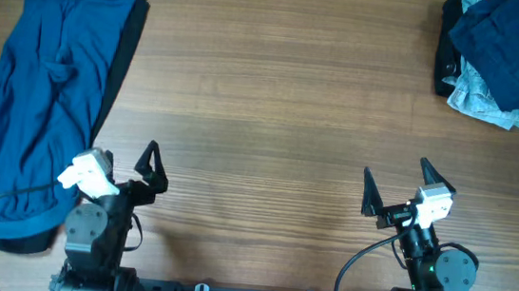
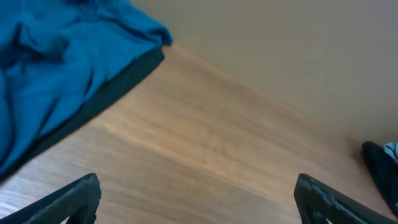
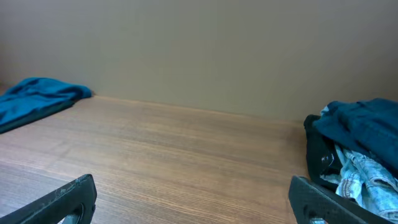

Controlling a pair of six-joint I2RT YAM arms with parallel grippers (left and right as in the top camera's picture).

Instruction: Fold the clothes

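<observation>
Left gripper (image 1: 154,168) and right gripper (image 1: 397,183): fingers spread, nothing held. Mid-blue garment (image 1: 46,77) lies crumpled at frame left; pinching bunched layers would likely skew the fold.

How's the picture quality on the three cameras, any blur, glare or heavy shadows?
Overhead: sharp and evenly lit, no hard shadows around the blue garment or the pile. Left wrist: blurred throughout, garment and table alike, with a faint sheen on the wood. Right wrist: clearer, and its own fingers are in focus.
</observation>
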